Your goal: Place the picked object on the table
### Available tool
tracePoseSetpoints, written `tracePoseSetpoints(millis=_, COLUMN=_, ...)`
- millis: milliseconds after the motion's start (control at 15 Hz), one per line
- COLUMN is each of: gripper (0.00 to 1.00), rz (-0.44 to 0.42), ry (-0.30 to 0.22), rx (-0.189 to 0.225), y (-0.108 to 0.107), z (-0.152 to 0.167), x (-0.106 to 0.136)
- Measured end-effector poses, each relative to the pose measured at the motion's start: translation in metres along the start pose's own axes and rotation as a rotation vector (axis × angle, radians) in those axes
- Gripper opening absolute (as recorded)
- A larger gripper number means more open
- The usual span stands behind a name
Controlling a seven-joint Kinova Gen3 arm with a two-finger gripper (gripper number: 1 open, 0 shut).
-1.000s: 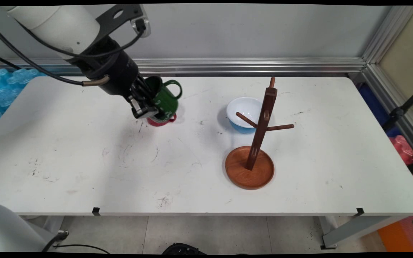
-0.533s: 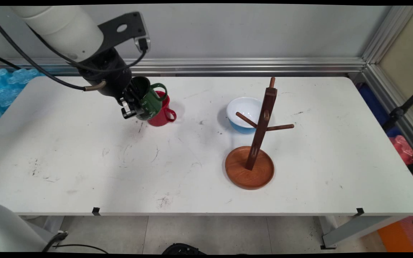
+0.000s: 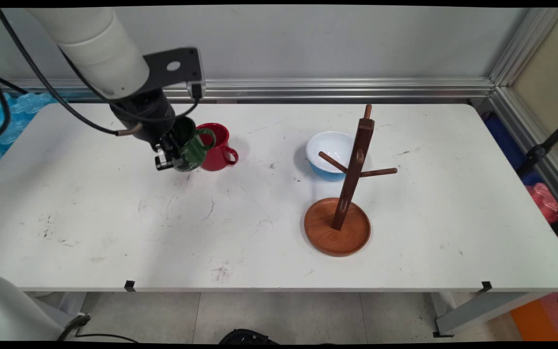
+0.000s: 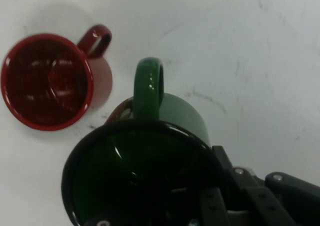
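Note:
My gripper (image 3: pixel 168 156) is shut on the rim of a green mug (image 3: pixel 189 150), holding it tilted just above the table at the back left. In the hand view the green mug (image 4: pixel 150 161) fills the lower middle, its handle pointing up in the picture, one finger inside the rim and the other outside. A red mug (image 3: pixel 216 148) stands upright on the table right beside the green one, to its right; in the hand view the red mug (image 4: pixel 50 81) lies at upper left, close to the green mug but apart from it.
A wooden mug tree (image 3: pixel 349 194) on a round base stands right of centre, its pegs bare. A white-and-blue bowl (image 3: pixel 330 152) sits just behind it. Blue plastic packaging (image 3: pixel 3 121) lies off the table's left end.
The arm has carried the green mug to the left and lower, from above the red mug to its left side, uncovering the red mug.

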Motion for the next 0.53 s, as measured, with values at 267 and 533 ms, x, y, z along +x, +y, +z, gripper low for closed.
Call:
tracePoseSetpoints(millis=267, gripper=0.00, rz=0.026, ry=-0.040, rx=-0.021, y=-0.004, z=0.017, x=-0.004)
tracePoseSetpoints(millis=533, gripper=0.00, rz=0.057, ry=-0.069, rx=-0.037, y=-0.009, z=0.036, x=-0.010)
